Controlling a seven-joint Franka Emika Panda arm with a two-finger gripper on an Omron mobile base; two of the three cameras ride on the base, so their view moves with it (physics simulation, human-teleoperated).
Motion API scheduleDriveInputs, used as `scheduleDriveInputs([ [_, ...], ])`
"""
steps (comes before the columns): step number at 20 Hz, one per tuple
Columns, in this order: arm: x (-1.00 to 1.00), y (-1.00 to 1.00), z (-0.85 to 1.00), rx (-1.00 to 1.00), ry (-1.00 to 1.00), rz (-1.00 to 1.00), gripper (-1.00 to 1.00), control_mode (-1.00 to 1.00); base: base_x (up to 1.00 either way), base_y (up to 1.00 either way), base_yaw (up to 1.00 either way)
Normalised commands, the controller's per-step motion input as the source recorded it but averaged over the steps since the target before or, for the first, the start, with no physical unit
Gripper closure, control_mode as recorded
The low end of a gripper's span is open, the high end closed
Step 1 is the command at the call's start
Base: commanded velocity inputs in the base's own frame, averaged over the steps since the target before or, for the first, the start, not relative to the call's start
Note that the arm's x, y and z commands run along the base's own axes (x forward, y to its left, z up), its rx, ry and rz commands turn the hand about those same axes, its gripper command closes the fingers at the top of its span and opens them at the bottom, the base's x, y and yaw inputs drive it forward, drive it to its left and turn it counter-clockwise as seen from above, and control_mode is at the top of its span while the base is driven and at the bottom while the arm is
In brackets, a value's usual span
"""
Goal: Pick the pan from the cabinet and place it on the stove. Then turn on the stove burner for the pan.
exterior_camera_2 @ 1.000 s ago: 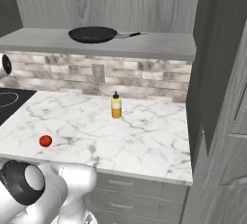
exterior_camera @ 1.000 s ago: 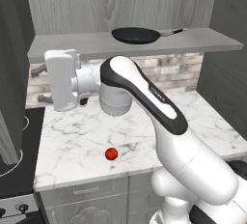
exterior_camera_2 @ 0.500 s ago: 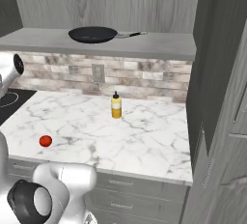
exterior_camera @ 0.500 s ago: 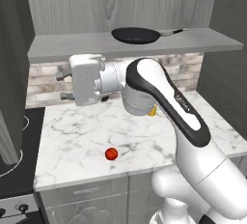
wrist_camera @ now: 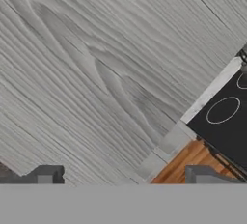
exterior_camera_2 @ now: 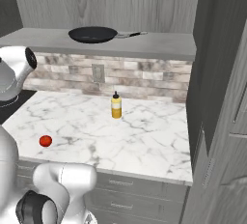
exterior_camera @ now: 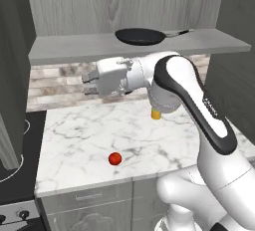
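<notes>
The black pan [exterior_camera: 140,37] lies on the cabinet's grey shelf [exterior_camera: 69,51], its thin handle pointing right; from the other side the pan [exterior_camera_2: 92,35] looks the same. My gripper [exterior_camera: 88,85] is open and holds nothing. It hangs below the shelf, left of and lower than the pan, pointing left. In the hand view the gripper [wrist_camera: 124,177] faces a grey wood-grain panel [wrist_camera: 96,73], with the stove [wrist_camera: 226,121] and a white burner ring [wrist_camera: 223,110] at the right. The stove [exterior_camera: 15,170] sits at the counter's left end.
A red tomato [exterior_camera: 115,159] lies near the marble counter's [exterior_camera: 79,140] front edge. A yellow bottle [exterior_camera_2: 116,106] stands by the brick backsplash, partly behind my arm in the left base view. A tall grey cabinet side [exterior_camera_2: 217,73] walls the right. Stove knobs [exterior_camera: 22,215] sit at the lower left.
My hand has swung to the right under the shelf, with the forearm following. The pan, tomato and bottle have stayed put. The jaws stay open.
</notes>
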Motion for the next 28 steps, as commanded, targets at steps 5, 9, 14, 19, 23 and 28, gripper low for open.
scheduleDriveInputs([
  [5, 0.01, -0.47, 0.09, -0.05, -0.24, 0.0, -1.0, -1.0, 0.0, 0.0, 0.0],
  [9, 0.07, -0.46, 0.02, -0.04, -0.21, 0.0, -1.0, -1.0, 0.0, 0.0, 0.0],
  [14, 0.16, -0.45, 0.02, -0.03, -0.18, 0.0, -1.0, -1.0, 0.0, 0.0, 0.0],
  [19, 0.16, -0.47, 0.02, -0.02, -0.18, -0.01, -1.0, -1.0, 0.0, 0.0, 0.0],
  [23, 0.13, -0.5, 0.06, -0.01, -0.19, -0.01, -1.0, -1.0, 0.0, 0.0, 0.0],
  [28, 0.12, -0.49, 0.02, -0.01, -0.16, -0.02, -1.0, -1.0, 0.0, 0.0, 0.0],
])
